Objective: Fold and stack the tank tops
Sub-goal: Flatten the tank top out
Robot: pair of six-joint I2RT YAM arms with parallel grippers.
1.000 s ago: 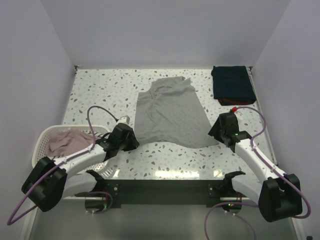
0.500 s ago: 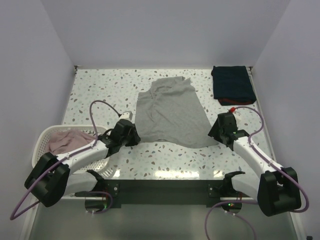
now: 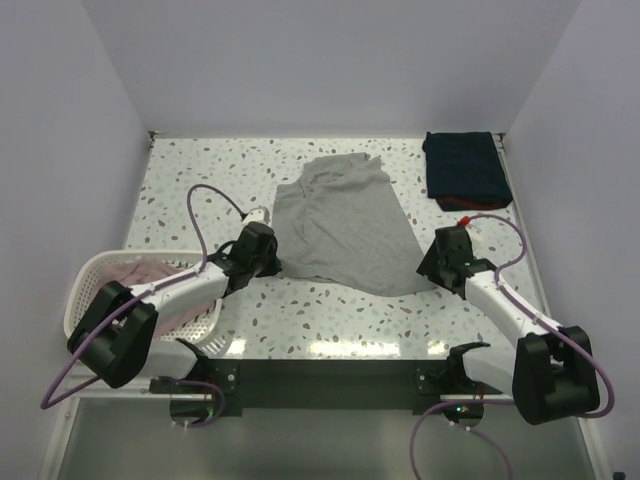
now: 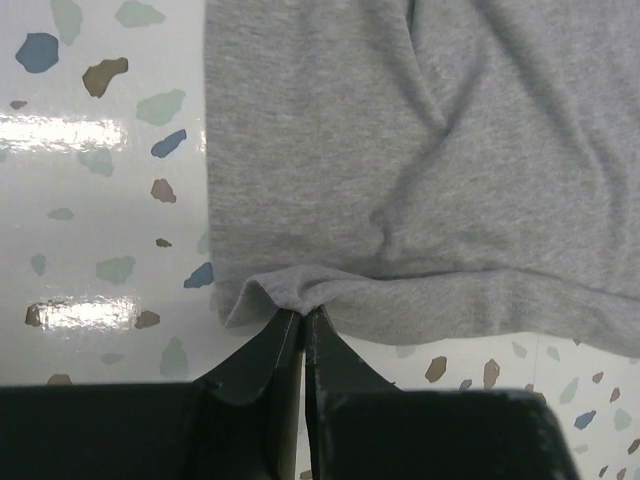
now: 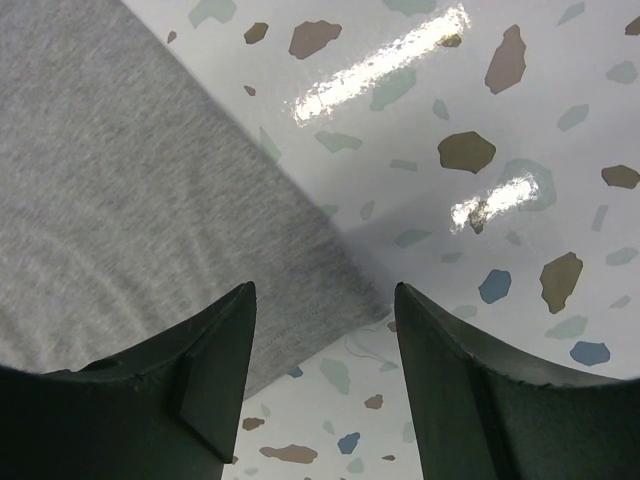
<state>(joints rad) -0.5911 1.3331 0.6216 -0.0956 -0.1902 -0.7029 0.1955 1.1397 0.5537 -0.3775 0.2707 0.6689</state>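
Ana: Up from its place a second ago, the left hand is now sitting at the lower left corner of the grey tank top, and its arm is stretching over the white basket.

Ben: Is it gripping anything?

Ana: Its fingers are pressing together on the hem. In the left wrist view a small fold of grey cloth is bunching up right at their tips.

Ben: And the right hand?

Ana: It is sitting almost where it was before. It is standing wide open and holding nothing, with the top's lower right corner lying flat on the counter between its two fingers.

Ben: Where is the top lying overall?

Ana: It is spreading across the middle of the overhead frame, with the hem toward the bottom, the straps toward the top and a few wrinkles running through it. The two hands are sitting at its bottom corners, one on each side.

Ben: What about the other tops?

Ana: The navy one is lying folded at the upper right of the frame, well apart from the grey one, with a strip of dark red showing at its lower edge. Some pinkish cloth is showing inside the basket at the lower left, and the left arm is partly hiding it.
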